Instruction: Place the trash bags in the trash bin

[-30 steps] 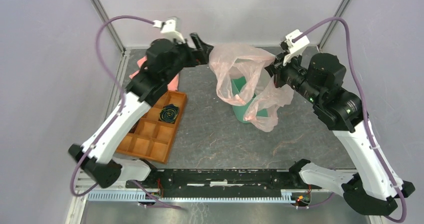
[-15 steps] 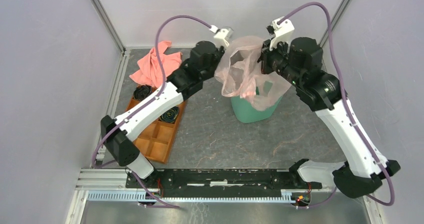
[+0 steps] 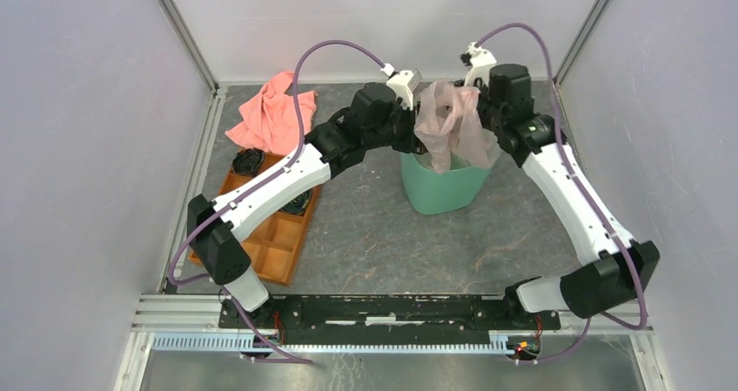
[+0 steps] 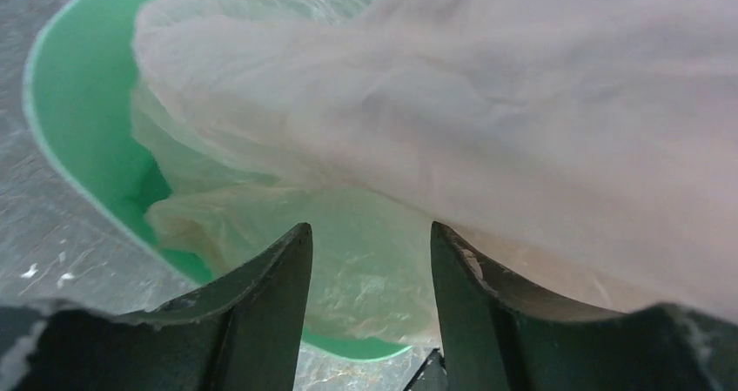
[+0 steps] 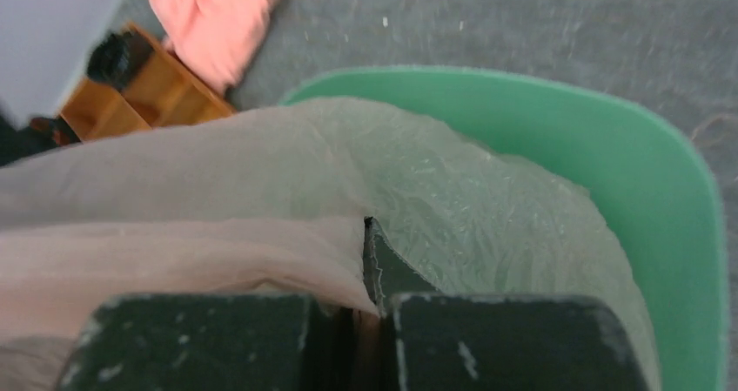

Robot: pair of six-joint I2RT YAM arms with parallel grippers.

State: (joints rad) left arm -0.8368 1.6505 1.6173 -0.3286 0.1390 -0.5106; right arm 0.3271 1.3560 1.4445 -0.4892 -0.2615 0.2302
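Filmy pink plastic is what my right tool [image 5: 367,273] has pinched: its jaws are pressed together on a fold of the trash bag [image 3: 448,125], up near the bag's top. My left tool [image 4: 367,234] is spread, with nothing between its fingers [image 4: 270,313]. Through the gap I look straight down at crinkled film lying inside the bin, and more film drapes across above the right-hand finger, close to it. I cannot tell whether it rests on it.

The trash bin [image 3: 439,191] stands upright toward the far edge of the counter, a little right of centre. The bag hangs with its long axis roughly vertical, straight over the bin's mouth. Its lower part is down inside the green walls, while its upper part stands bunched above the rim, held up by my right tool. So from my right tool the bin lies directly below. My left tool sits just beside the bag over the left side of the rim.

I judge the right arm is the one that matters now. The film needs lowering and letting go so the bunched top sinks below the rim. My left tool is well placed to press it down. The risk I see is light film clinging to a finger and lifting out.
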